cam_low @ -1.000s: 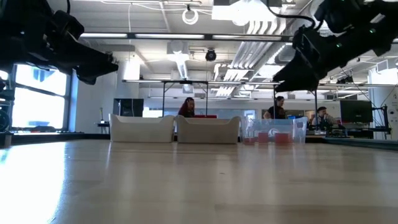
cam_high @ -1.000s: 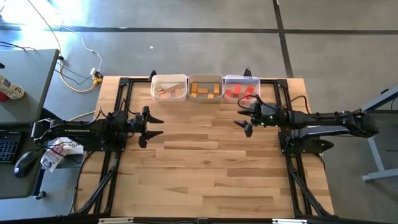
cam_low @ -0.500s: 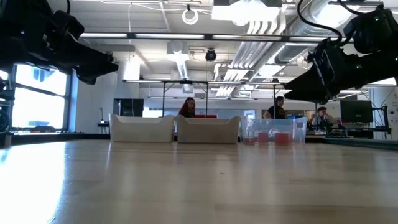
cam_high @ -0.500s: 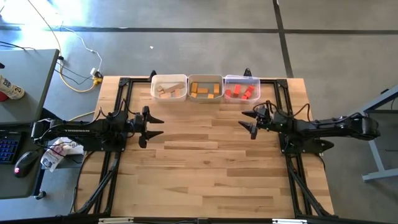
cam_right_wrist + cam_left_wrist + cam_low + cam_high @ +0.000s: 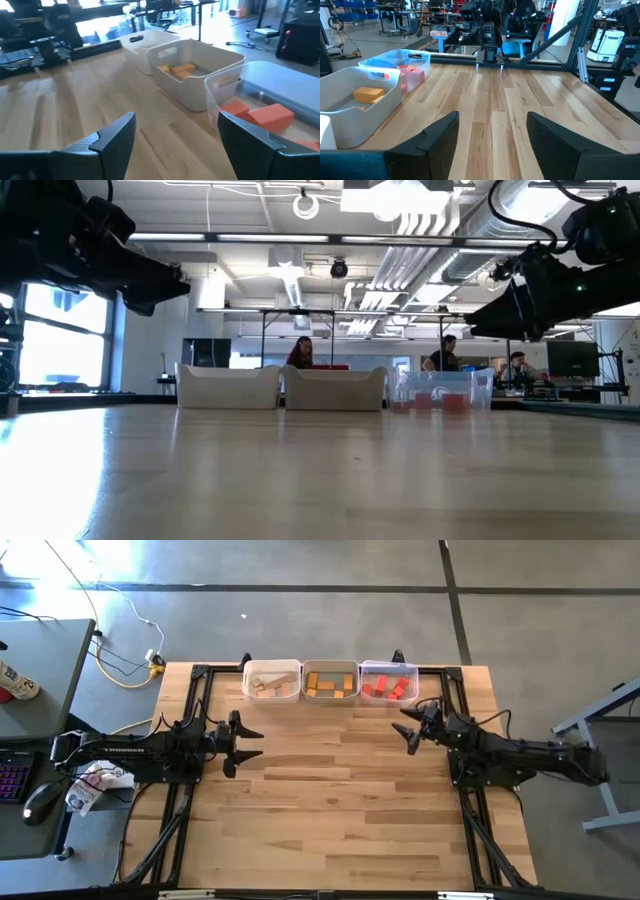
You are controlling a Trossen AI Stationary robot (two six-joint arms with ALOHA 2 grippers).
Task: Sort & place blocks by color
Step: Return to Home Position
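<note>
Two arms work over the wooden desk (image 5: 330, 810). On the left side, the left gripper (image 5: 252, 743) hangs above bare wood and points toward the middle. Its jaws are released and hold nothing. The low view shows it raised clear of the surface.

Three bins stand close side by side in one row along the far edge. Every block in view lies inside one of them.

- **First bin:** a white bin (image 5: 272, 663) holds the plain wood blocks (image 5: 265, 688). About four show from above, though they are too small to count exactly.
- **Second bin:** another white bin (image 5: 330, 663) holds the orange blocks (image 5: 327, 686), again roughly four from above. The right wrist view shows two of them lying together on its floor.
- **Third bin:** the transparent bin (image 5: 390, 664) holds the red blocks (image 5: 380, 690), about four from above. The right wrist view shows two plainly through the clear wall, with the edge of another beside them.

On the right side, the right gripper (image 5: 406, 730) hovers just in front of the transparent bin and points toward the middle of the desk. Its jaws are released and empty. In the low view it also sits well above the surface.

In the room behind the bins, the low view shows two people (image 5: 301, 352) plainly. A third figure farther right is too small to make out.
</note>
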